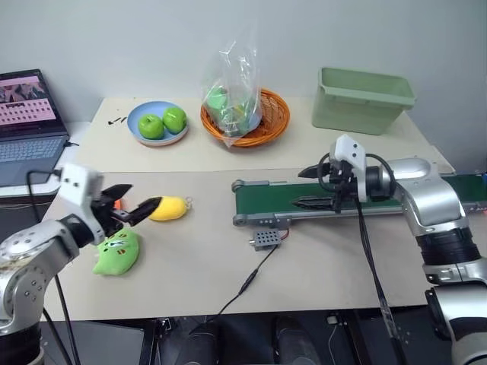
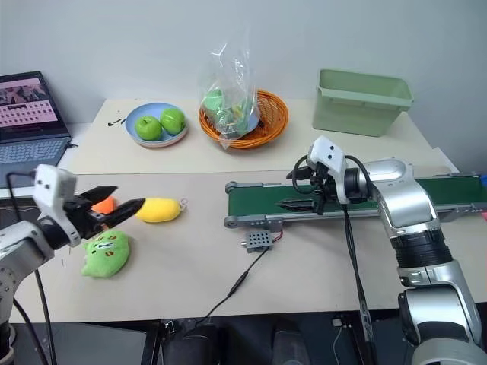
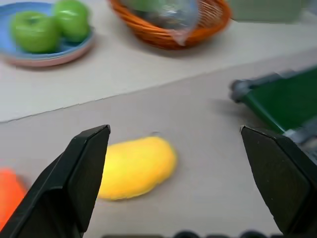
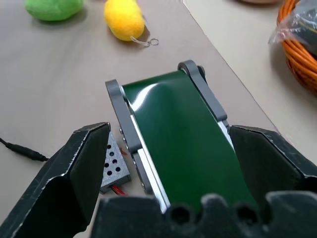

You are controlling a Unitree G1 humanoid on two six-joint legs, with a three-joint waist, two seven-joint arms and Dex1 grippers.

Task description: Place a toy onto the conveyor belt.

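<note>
The left gripper [image 1: 138,204] is spread wide and empty above the table's near left, its fingertips by the yellow plush [image 1: 169,208]. The toy [image 1: 116,254], a lime-green plush with dark face marks, lies just nearer, untouched. To the right, the right gripper [image 1: 313,188] hangs open and empty over the conveyor belt [image 1: 278,199].

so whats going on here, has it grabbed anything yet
Not yet. The left gripper hangs open above the table, close to the lime-green toy, which lies beside a yellow plush. The right gripper is open over the conveyor belt, which carries nothing.
</note>
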